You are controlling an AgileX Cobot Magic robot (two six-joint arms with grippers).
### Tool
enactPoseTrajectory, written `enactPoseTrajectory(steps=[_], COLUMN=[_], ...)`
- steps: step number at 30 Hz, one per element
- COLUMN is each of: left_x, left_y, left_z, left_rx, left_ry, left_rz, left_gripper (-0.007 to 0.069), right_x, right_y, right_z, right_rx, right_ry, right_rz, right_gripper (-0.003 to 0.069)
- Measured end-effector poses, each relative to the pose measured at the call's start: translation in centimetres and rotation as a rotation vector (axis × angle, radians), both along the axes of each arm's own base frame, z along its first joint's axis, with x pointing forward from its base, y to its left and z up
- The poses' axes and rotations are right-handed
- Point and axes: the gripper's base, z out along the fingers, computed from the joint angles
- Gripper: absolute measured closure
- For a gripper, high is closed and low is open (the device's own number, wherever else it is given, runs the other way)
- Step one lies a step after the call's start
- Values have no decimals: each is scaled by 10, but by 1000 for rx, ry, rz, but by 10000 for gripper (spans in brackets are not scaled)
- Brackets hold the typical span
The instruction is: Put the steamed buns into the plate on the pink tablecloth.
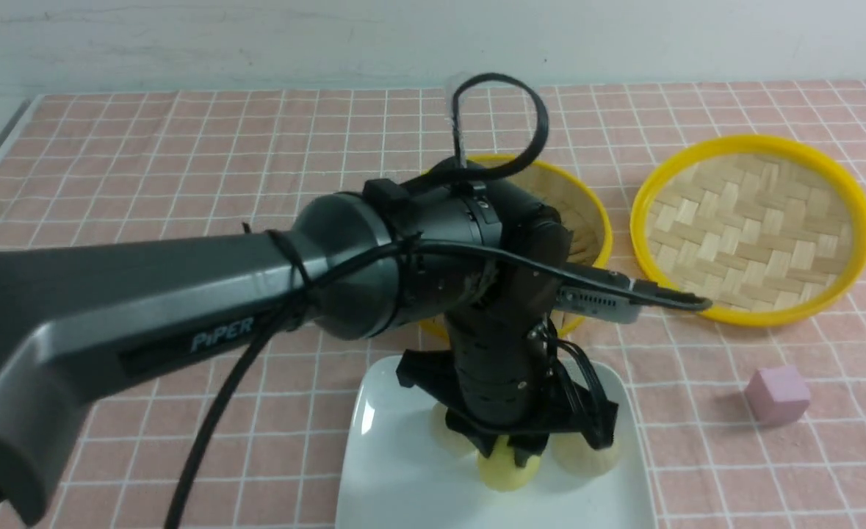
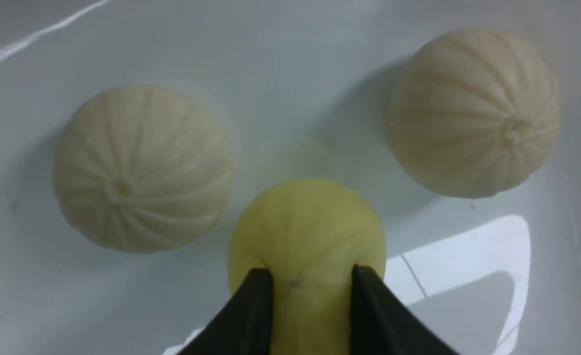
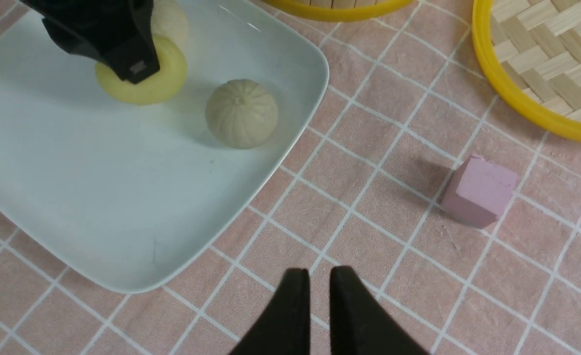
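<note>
White lettering reading "PiPER" runs along the dark grey left arm [image 1: 146, 308], the only writing that can be made out. Beneath the wrist sits the plate [image 1: 388, 455], glossy white and square with rounded corners, lying on the pink tablecloth [image 1: 183, 162] near the robot's edge of the table. All three buns are in it: the yellow steamed bun [image 2: 307, 222] rests on the plate's floor between two beige steamed buns [image 2: 142, 167] [image 2: 475, 113], one on each side and slightly beyond it, none touching another. The left gripper [image 2: 310, 278] points straight down over the yellow one, a black finger against each flank of its pleated top; whether the jaws are squeezing it or merely resting there cannot be told. The right gripper [image 3: 319, 276] hangs over bare cloth just off the plate's corner, its fingers drawn almost together with only a thin slit between them and nothing in it. Behind the plate stands a yellow-rimmed bamboo steamer [image 1: 601, 220], largely hidden by the arm, and to its right lies a woven lid [image 1: 752, 228] with its hollow side up. A small pink cube [image 1: 776, 395] sits on the cloth between lid and plate.
</note>
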Motion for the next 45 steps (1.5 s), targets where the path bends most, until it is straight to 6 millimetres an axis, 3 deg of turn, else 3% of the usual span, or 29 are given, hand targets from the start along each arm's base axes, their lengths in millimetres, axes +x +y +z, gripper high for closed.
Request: enactPoseTrajectory(steps=[3, 4, 7, 10, 11, 16, 20, 24, 27, 33, 45], left_x=[-3, -3, -4, -2, -1, 1, 4, 6, 7, 7, 9], left_y=[-5, -5, -7, -6, -4, 3, 4, 2, 2, 1, 3], left_z=[-3, -2, 12, 25, 33, 51, 54, 56, 56, 56, 57], left_rx=[-8, -8, -38, -46, -45, -22, -7, -23, -31, -31, -11], left_ry=[0, 0, -33, -71, -102, -179, -212, -239, -249, -255, -280], left_rz=[-24, -26, -45, -57, -66, -88, -98, -103, -104, -107, -117], left_gripper=[273, 273, 204, 193, 193, 216, 274, 375, 433, 477, 472], right_x=[-2, -2, -14, -27, -39, -74, -82, -70, -64, -61, -61], right_y=[-1, -1, -7, -15, -22, -44, -49, -42, -36, -34, -34], right_z=[-1, 0, 14, 30, 42, 51, 35, -7, -20, -21, -21], right_rx=[-5, -6, -18, -12, -2, 102, 202, 287, 353, 389, 390], right_ry=[21, 24, 43, 31, 9, -109, -227, -338, -381, -421, -423], right_rz=[2, 2, 9, 14, 17, -17, -40, -39, -36, -36, -36], right_gripper=[584, 587, 667, 673, 673, 673, 673, 672, 671, 669, 664])
